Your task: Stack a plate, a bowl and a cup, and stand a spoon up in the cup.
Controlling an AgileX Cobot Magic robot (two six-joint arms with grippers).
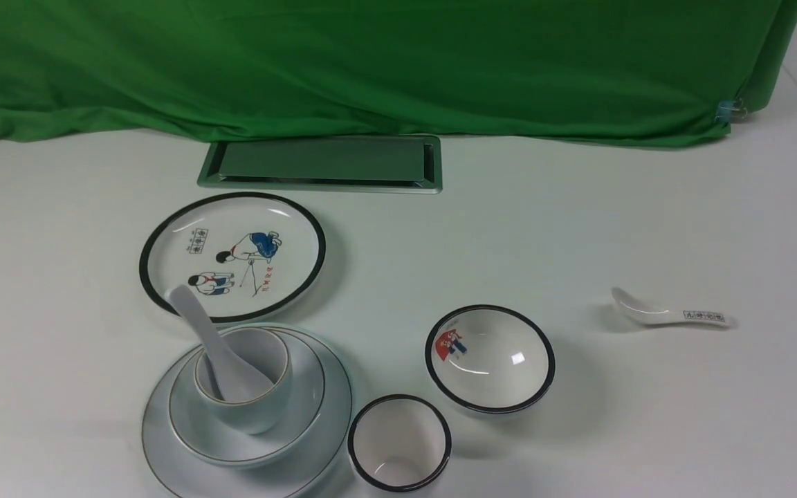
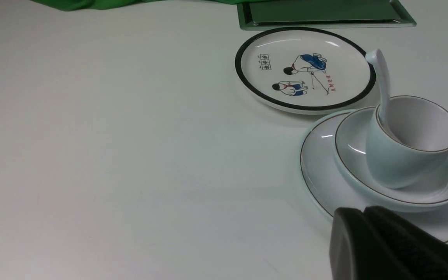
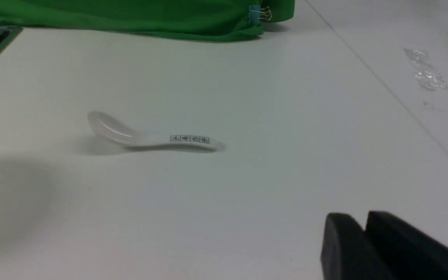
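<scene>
Stack: I see the plate [image 1: 163,443] on the desk [image 1: 578,228] at my near left, the bowl [image 1: 301,415] sitting in it, and the cup [image 1: 250,387] standing inside the bowl.
Spoon: the plain spoon [image 1: 208,339] stands in the cup, scoop end down, its handle leaning up and away over the cup's far-left rim.
Left pincer: in the left wrist view I see the left pincer [image 2: 364,217] as two dark fingers pressed together with nothing between them; it is high above the table, touching nothing that I can make out.
Right pincer: the right pincer [image 3: 364,221] shows in its wrist view as two dark fingers with only a thin seam between them; I cannot tell whether it is fully closed. It holds nothing.
Other dishes: a cartoon plate [image 1: 232,256] lies just behind the stack, a black-rimmed cup [image 1: 399,443] just to its right, and a black-rimmed bowl [image 1: 490,360] near that.
Far right: a printed spoon [image 1: 668,315] lies flat, well apart from everything else.
</scene>
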